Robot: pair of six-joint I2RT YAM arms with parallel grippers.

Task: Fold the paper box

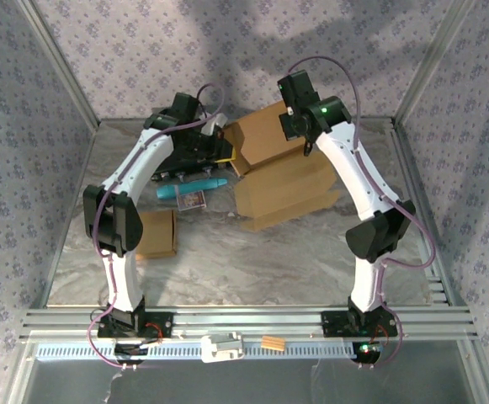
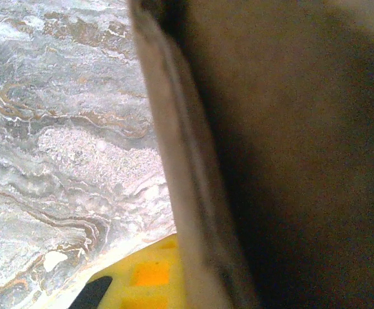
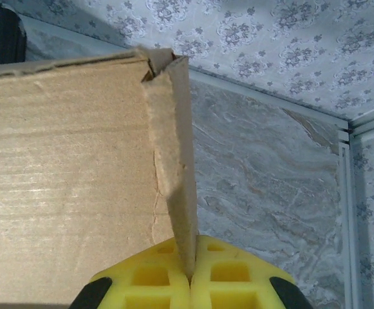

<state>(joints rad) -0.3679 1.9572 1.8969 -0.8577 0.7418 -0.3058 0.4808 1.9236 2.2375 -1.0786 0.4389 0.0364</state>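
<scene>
The paper box (image 1: 282, 181) is brown corrugated cardboard, lying partly opened at the back middle of the table with a raised panel (image 1: 265, 135). My right gripper (image 1: 299, 118) is at the panel's right end. In the right wrist view its yellow fingers (image 3: 154, 280) are shut on the thin edge of an upright flap (image 3: 177, 161), and the box's broad face (image 3: 64, 161) lies to the left. My left gripper (image 1: 221, 143) is at the panel's left end. In the left wrist view a cardboard wall (image 2: 289, 161) runs down beside one yellow finger (image 2: 148, 273); the other finger is hidden behind it.
A small brown box (image 1: 156, 233) sits beside the left arm. A teal object (image 1: 189, 189) and a small card (image 1: 194, 199) lie left of the paper box, below a black fixture (image 1: 189, 160). Patterned walls close in the marbled table (image 1: 261, 261). A metal rail (image 1: 244, 320) runs along the front.
</scene>
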